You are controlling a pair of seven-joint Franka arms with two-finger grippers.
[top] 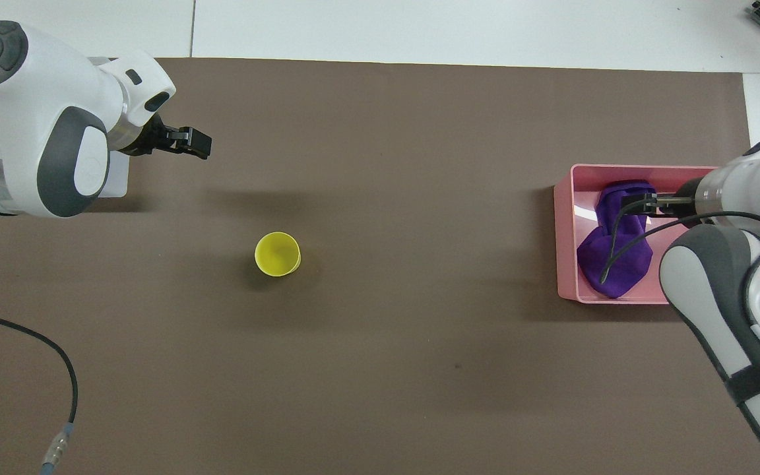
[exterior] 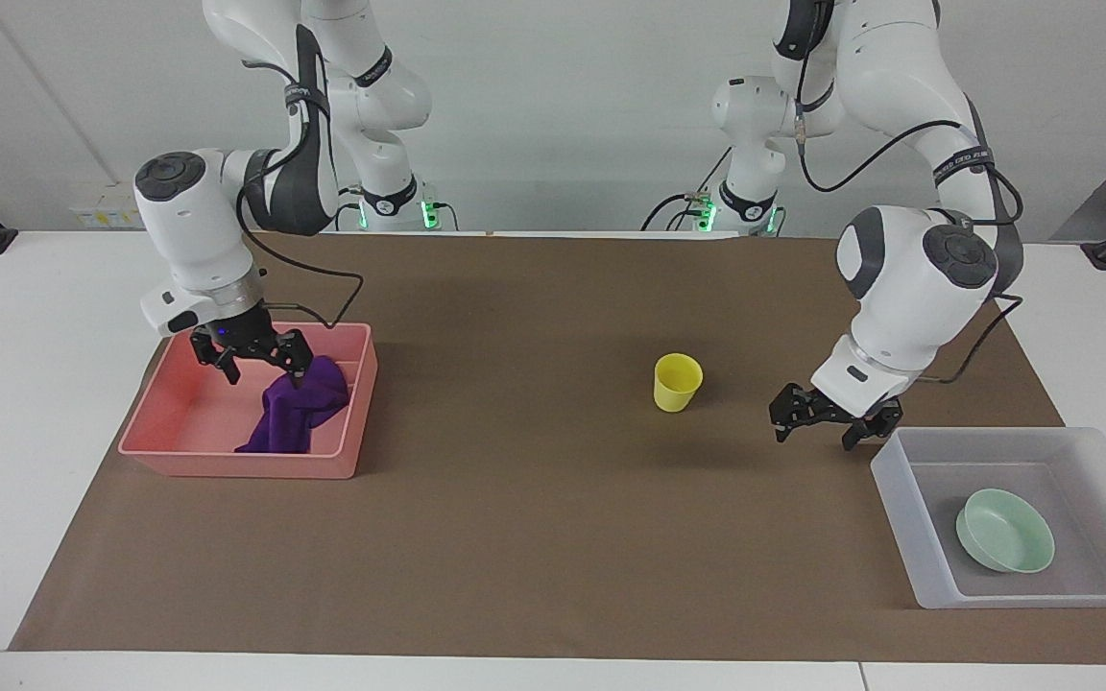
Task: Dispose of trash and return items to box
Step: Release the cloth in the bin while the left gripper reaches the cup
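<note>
Purple cloth (exterior: 296, 415) lying in pink tray (exterior: 169, 451), toward right arm's end of desk (exterior: 515, 537); trash part looks done
Right hand (exterior: 252, 360) over pink tray, fingers spread, gripping nothing; fingertip contact with cloth not clear
Mint bowl (exterior: 1004, 530) sitting in translucent box (exterior: 899, 509) at left arm's end; one item home
Yellow cup (exterior: 677, 382) upright on brown mat (exterior: 515, 576), mid-desk, nearer left arm's end; only item left out
Left hand (exterior: 824, 415) over mat between cup and box, fingers apart, empty

Step in hand, by judgement: fetch cup with left hand
- Line up over cup, one finger inside rim, one outside, or straddle whole body low
- Descend straight; any sideways brush likely tips a light cup
- Clamp gently; thin plastic probably flexes and squirts out if squeezed hard
- Lift clear of box wall before traversing
- Set down on bare box floor beside bowl, not on bowl
- Lift right hand straight up
</note>
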